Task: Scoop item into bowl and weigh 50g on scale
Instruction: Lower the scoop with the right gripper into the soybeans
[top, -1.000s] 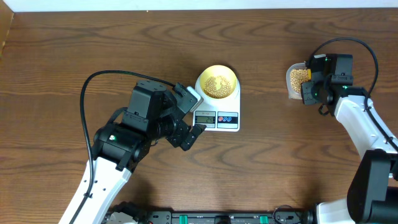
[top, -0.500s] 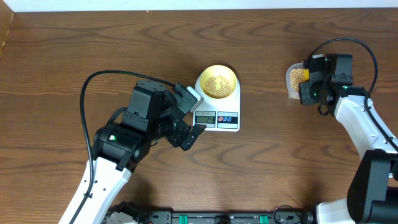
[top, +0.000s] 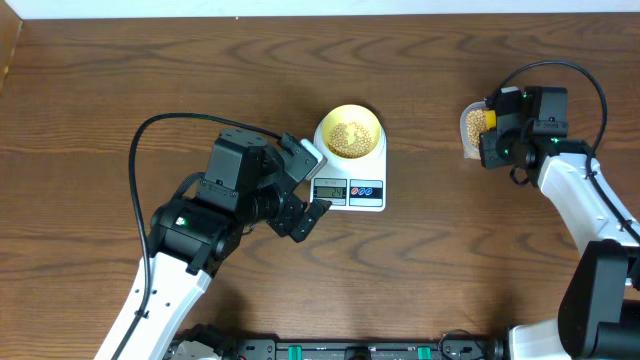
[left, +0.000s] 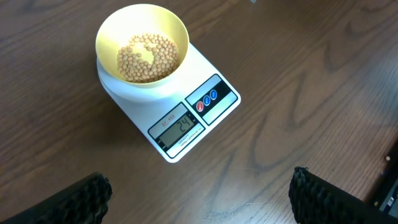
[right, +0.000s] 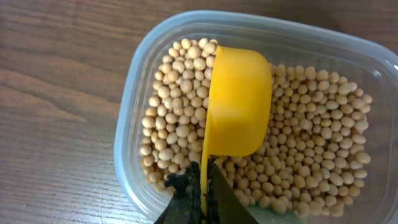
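Dark wood-grain surface (top: 100, 80) is carrying the white scale (top: 350, 168) at centre. The pale-yellow bowl (left: 109, 31) is sitting on it, holding soybeans (left: 146, 57). Left claw (left: 199, 199) is hanging wide open beside the scale. Right claw (right: 202, 193) is clamping the yellow scoop (right: 239, 102) by its handle inside a clear tub (right: 130, 112), far right.

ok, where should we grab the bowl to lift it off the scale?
Probably the rim of the bowl, from straight above, pinching its wall. It sits upright on the scale with beans only across the bottom, so the upper wall is bare; the flared round outside looks poor for a side grip.
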